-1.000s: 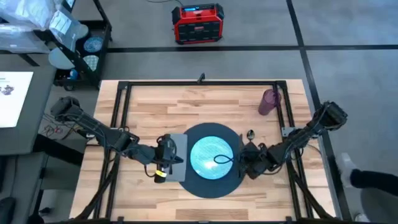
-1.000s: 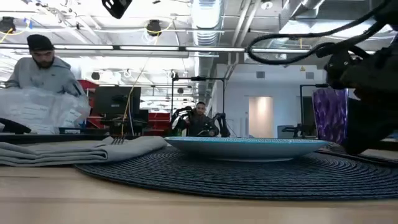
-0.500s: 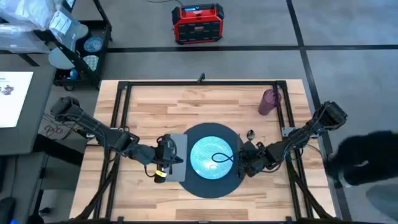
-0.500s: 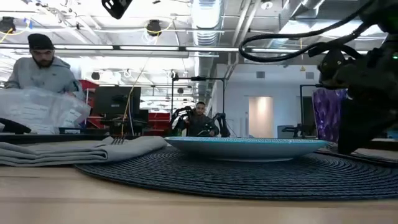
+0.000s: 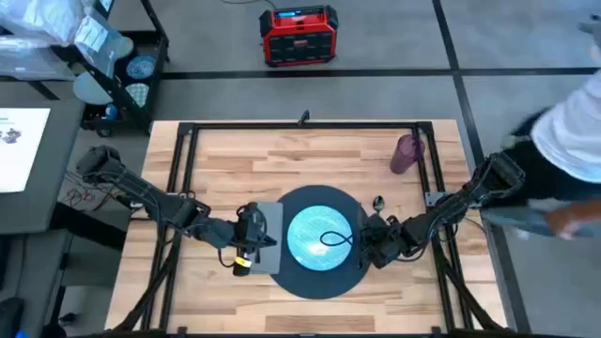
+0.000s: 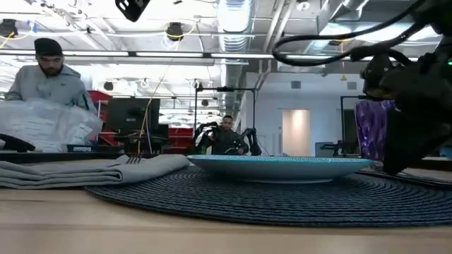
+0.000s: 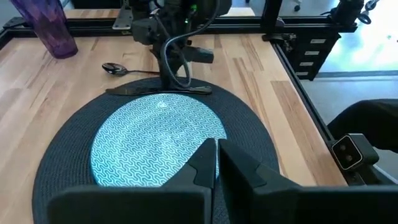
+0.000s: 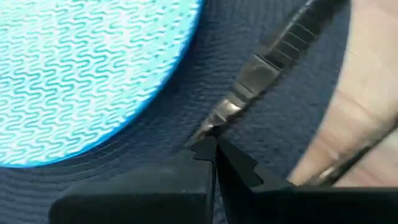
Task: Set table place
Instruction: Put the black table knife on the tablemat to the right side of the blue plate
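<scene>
On the table (image 5: 225, 150) lies the dark round mat (image 5: 315, 277) with the teal plate (image 5: 315, 235) on it. The grey napkin (image 5: 268, 218) rests at the mat's left edge, with fork tines (image 6: 131, 160) showing on it. My left gripper (image 5: 246, 242) is shut above the napkin. The knife (image 7: 158, 90) lies flat on the mat's right rim. My right gripper (image 5: 369, 246) is shut at the knife's middle. The spoon (image 5: 378, 202) lies on the wood beside the mat, and the purple cup (image 5: 407, 153) stands at the far right. My right gripper meets the knife near its middle with its shut fingertips (image 8: 205, 152). The fingers slant down from the table's right side, at an angle to the knife. The knife lies flat on the mat. Whether any of it sits between the tips, I cannot tell.
A black tube frame (image 5: 300, 125) runs round the tabletop. A person in white (image 5: 573, 122) stands just past the table's right edge. A red box (image 5: 299, 36) sits on the floor beyond the far edge. Bare wood lies at the far left and along the near edge.
My right gripper has shifted a little toward the table's left, farther onto the mat's right rim. A person has come in along the table's right side.
</scene>
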Robot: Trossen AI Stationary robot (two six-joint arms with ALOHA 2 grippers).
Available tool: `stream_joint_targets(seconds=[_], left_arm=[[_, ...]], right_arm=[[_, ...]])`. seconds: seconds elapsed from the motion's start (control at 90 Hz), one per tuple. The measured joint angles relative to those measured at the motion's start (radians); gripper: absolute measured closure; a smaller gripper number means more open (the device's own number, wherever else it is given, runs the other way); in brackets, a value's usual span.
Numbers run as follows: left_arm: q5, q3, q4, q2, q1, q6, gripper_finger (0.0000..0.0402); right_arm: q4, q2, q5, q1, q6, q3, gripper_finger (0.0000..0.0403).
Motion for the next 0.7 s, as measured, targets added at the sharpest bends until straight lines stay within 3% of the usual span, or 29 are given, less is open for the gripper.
stream_joint_targets(seconds=[0.256, 0.7], left_arm=[[0.000, 0.000, -0.013, 0.000, 0.000, -0.005, 0.0401], [0.000, 0.000, -0.021, 0.000, 0.000, -0.017, 0.0401]], right_arm=[[0.078, 0.000, -0.004, 0.010, -0.022, 0.000, 0.0403], [0.057, 0.002, -0.004, 0.032, 0.014, 0.000, 0.0403]])
